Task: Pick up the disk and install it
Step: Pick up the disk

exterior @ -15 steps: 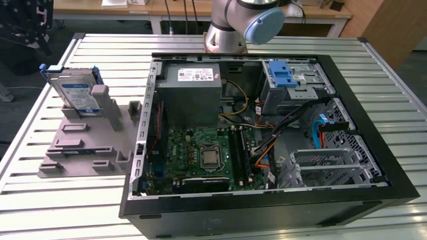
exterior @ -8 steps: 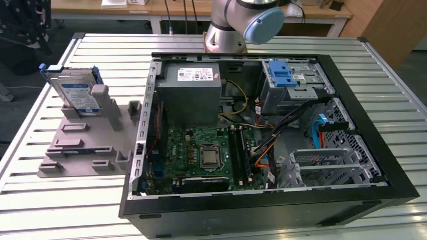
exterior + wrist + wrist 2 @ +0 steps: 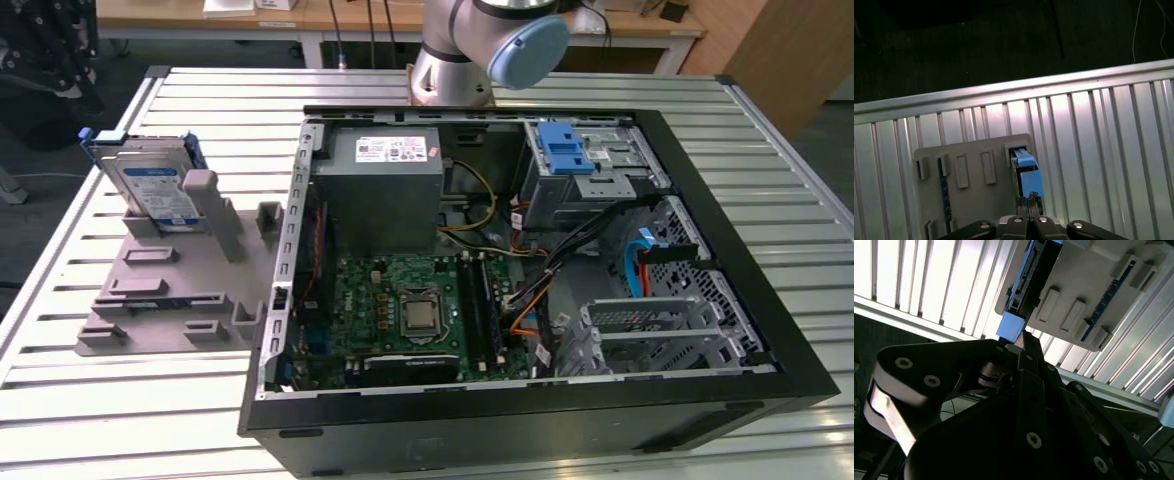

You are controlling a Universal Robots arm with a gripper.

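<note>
Currently seeing the disk point(image 3: 150, 185) set on its edge in a slot of the grey holder point(image 3: 174, 290), on the table point(image 3: 134, 410) at the exterior view's left, just beside the open case point(image 3: 534, 425) and not yet installed. Probably stored upright like this to offer the narrow top edge with the blue rail point(image 3: 1026, 172) to a grasp from above. Hanging over that rail with the gripper point(image 3: 1029, 201), fingers drawn together, carrying nothing, and apparently lined along the disk's thin side.

The arm point(image 3: 461, 45) stands upright at its grey base joint; the gripper point(image 3: 1029, 200) points downward; its 2 black fingers point(image 3: 1029, 370) press together.
</note>
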